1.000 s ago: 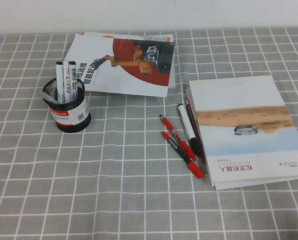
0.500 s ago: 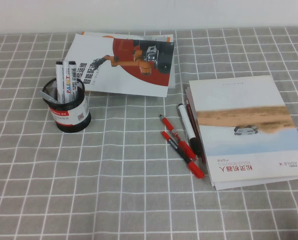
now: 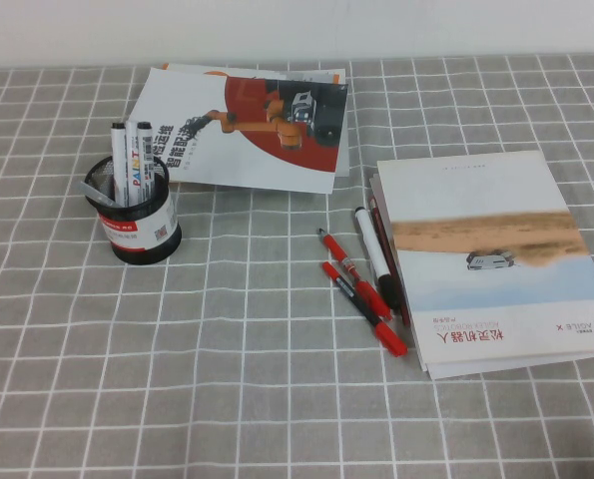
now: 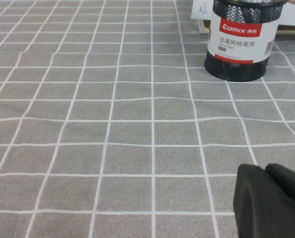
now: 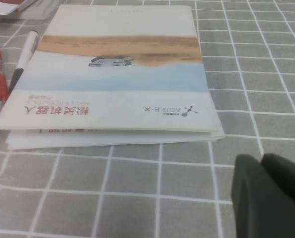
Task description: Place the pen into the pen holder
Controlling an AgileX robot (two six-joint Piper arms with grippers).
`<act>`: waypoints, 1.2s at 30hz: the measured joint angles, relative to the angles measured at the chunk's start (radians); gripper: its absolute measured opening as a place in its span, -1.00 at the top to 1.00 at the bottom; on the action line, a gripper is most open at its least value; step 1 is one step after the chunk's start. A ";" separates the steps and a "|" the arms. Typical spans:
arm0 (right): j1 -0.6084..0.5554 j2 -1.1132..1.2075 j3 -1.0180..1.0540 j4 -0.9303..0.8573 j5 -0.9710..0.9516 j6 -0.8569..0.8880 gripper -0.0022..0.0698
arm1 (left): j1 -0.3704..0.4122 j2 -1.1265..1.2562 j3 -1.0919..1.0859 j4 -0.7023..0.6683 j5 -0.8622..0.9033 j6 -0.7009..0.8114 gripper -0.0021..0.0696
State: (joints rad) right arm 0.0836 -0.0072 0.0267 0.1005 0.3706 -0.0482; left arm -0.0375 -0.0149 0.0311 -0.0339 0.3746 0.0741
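Observation:
The pen (image 3: 362,306), red at both ends with a black middle, lies flat on the grey checked cloth just left of a book. The pen holder (image 3: 139,218), a black mesh cup with a white and red label, stands upright at the left with markers in it. It also shows in the left wrist view (image 4: 240,40), well ahead of the left gripper (image 4: 265,169), which is shut and empty low over the cloth. The right gripper (image 5: 261,158) is shut and empty, near the book's front edge. Neither gripper shows in the high view.
A red pen with a clear barrel (image 3: 351,269) and a white marker with a black cap (image 3: 375,255) lie beside the pen. A stack of books (image 3: 486,259) sits to their right. A brochure (image 3: 247,125) lies at the back. Two paint markers (image 3: 132,165) stand in the holder.

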 joint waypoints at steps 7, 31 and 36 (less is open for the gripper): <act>0.000 0.000 0.000 0.366 -0.042 0.000 0.97 | 0.000 0.000 0.000 0.000 0.000 0.000 0.95; -0.002 0.039 -0.149 1.060 0.034 -0.387 0.97 | 0.000 0.000 0.000 0.000 0.000 0.000 0.95; -0.002 0.307 -0.381 0.820 0.177 -0.405 0.97 | 0.000 0.000 0.000 0.000 0.000 0.000 0.95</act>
State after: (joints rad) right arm 0.0820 0.2993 -0.3538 0.9205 0.5471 -0.4535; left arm -0.0375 -0.0149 0.0311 -0.0339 0.3746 0.0741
